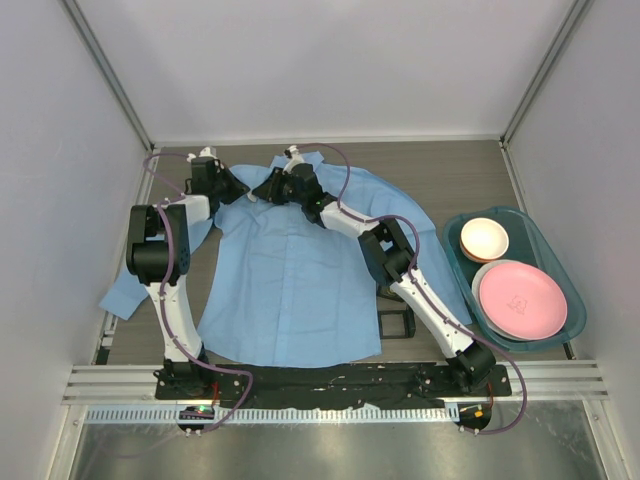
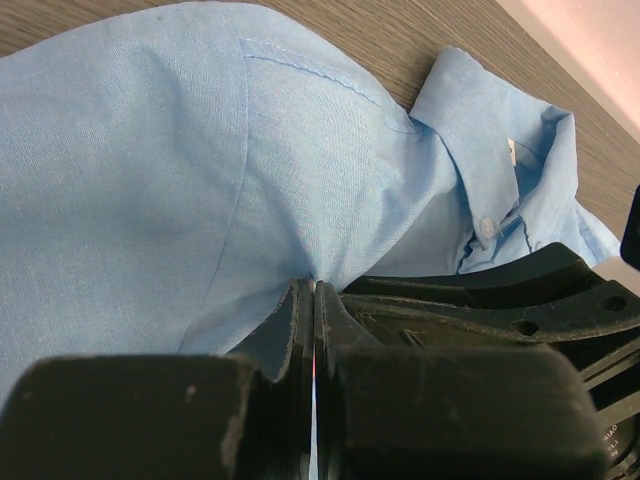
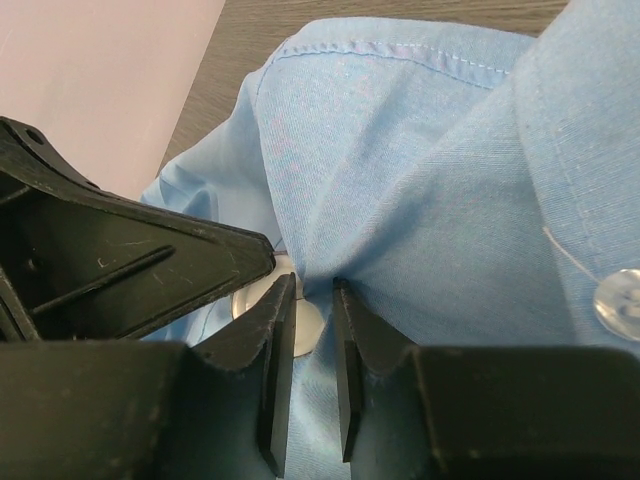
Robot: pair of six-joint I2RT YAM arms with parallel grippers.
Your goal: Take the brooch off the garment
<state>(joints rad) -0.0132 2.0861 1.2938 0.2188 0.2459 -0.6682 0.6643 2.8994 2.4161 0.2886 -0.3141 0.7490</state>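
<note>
Brooch [image 3: 300, 330] (pale disc, half hidden by a finger) looks still on the light-blue shirt [image 1: 290, 290] nr the collar [image 2: 490, 150], so removal's left to do; right gripper [image 3: 312, 300] jaws slightly apart astride the cloth there, grip unclear, & left gripper [image 2: 314, 300] clenched on shoulder fabric.

Matt woven light-blue cloth shirt [image 1: 290, 270], wood-grain table [image 1: 480, 180], scuffed matt black plastic jaws, glossy pink plate [image 1: 520, 300]
</note>
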